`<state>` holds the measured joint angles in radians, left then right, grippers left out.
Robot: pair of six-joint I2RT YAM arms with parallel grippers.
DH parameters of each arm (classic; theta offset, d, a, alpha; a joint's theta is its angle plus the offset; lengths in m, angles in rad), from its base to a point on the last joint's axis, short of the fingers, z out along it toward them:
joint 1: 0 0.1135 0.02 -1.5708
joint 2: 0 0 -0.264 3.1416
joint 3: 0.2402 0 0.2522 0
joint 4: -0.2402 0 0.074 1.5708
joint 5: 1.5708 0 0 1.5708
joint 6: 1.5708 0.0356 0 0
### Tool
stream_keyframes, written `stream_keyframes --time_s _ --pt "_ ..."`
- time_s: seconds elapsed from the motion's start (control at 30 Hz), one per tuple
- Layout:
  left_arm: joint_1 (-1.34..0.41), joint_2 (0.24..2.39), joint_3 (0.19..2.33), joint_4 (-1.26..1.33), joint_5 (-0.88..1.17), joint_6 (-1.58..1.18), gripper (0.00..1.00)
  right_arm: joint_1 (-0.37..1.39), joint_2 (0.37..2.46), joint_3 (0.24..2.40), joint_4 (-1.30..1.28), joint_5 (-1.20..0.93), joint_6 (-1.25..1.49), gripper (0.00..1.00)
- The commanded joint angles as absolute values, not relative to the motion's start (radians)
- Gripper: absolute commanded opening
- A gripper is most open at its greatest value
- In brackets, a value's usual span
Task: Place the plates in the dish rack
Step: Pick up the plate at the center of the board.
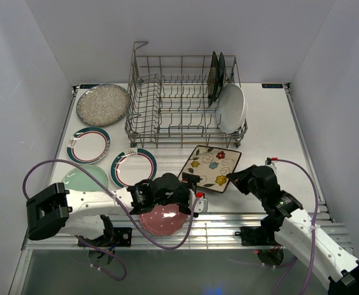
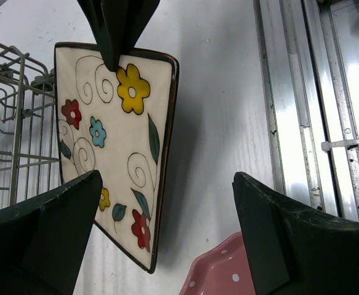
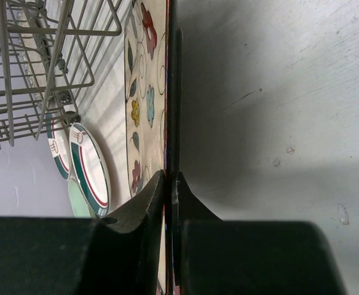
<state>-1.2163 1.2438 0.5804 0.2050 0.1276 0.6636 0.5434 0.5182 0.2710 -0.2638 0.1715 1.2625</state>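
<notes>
Your right fingers [image 1: 230, 178] are clamped on the right edge of the cream floral square plate [image 1: 210, 167]. The plate sits just in front of the dish rack [image 1: 141, 104] and appears lifted off the worktop [image 1: 265, 129] at that edge. The rack lies straight beyond it. Three plates [image 1: 232, 107] already stand at the rack's right end, with free tines left of them. Your left fingers [image 1: 195, 193] are spread wide and hold nothing. They hover by the near edge of the floral plate, farther from the rack.

Robot lab bench, test-cell look. Plain white panels [image 1: 185, 31] box in white tabletop [image 1: 272, 129] on three sides. Aluminium rails [image 1: 228, 220] along near edge, left arm [image 1: 90, 206] and right arm [image 1: 308, 230] bolted there, purple cables [image 1: 50, 161] looping.
</notes>
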Motion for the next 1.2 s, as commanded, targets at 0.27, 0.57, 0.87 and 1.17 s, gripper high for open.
stream_keyframes --time_s 0.27,0.57,0.87,1.17 --pt "-1.241 1.37 0.554 0.438 -0.032 0.677 0.91 0.541 0.5 0.354 -0.161 0.11 1.312 0.08" --pt "-1.253 1.509 0.583 0.506 -0.11 0.695 0.87 0.543 0.514 0.357 -0.137 0.077 1.313 0.08" --pt "-1.279 1.542 0.574 0.558 -0.144 0.729 0.75 0.541 0.512 0.344 -0.112 0.052 1.321 0.08" --pt "-1.304 1.554 0.563 0.583 -0.173 0.755 0.64 0.543 0.528 0.333 -0.078 0.031 1.322 0.08"
